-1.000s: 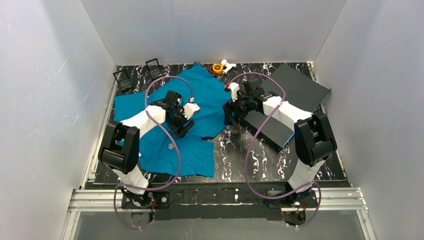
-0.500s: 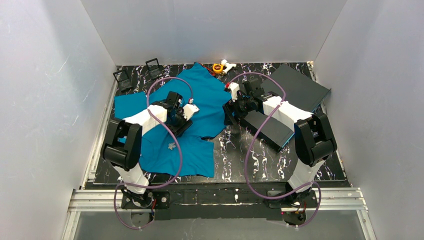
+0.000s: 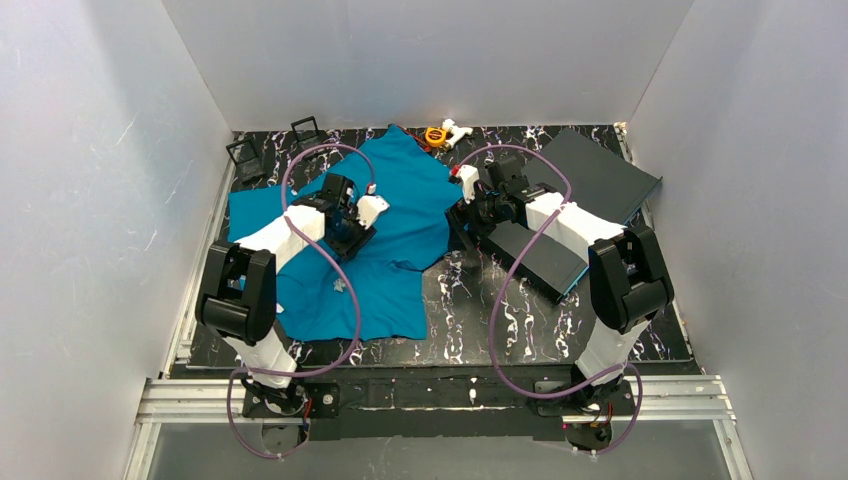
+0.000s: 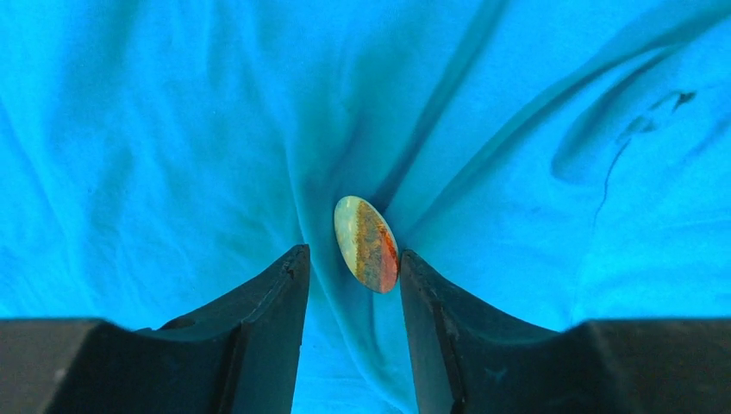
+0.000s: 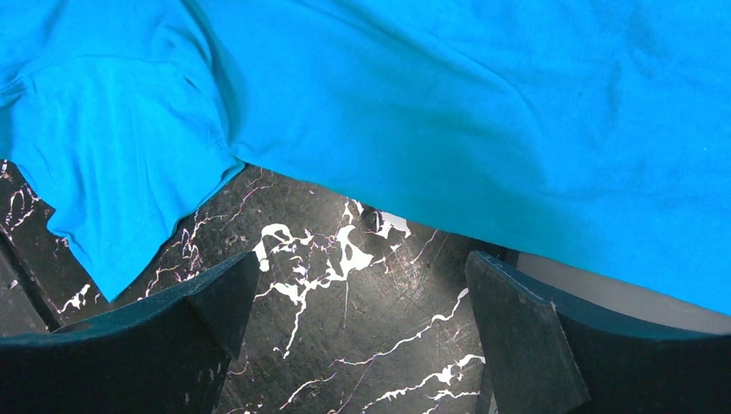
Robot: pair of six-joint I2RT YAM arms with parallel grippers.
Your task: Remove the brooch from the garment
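The teal-blue T-shirt lies spread on the left half of the black marble table. An oval brooch, pale green with orange and red, sits on the shirt where its folds converge. My left gripper is over the middle of the shirt. Its jaws stand narrowly open astride the brooch's near end: the right finger touches the brooch's edge and the left finger is apart from it. My right gripper hangs open and empty over bare marble, just short of the shirt's edge.
A small silvery thing lies on the shirt's lower part. Two dark grey boards lie under and behind the right arm. Two small black stands are at the back left, and an orange-and-white object at the back wall.
My left gripper has moved back and to the left, and the lower part of the shirt has shifted with it. The right arm has not moved.
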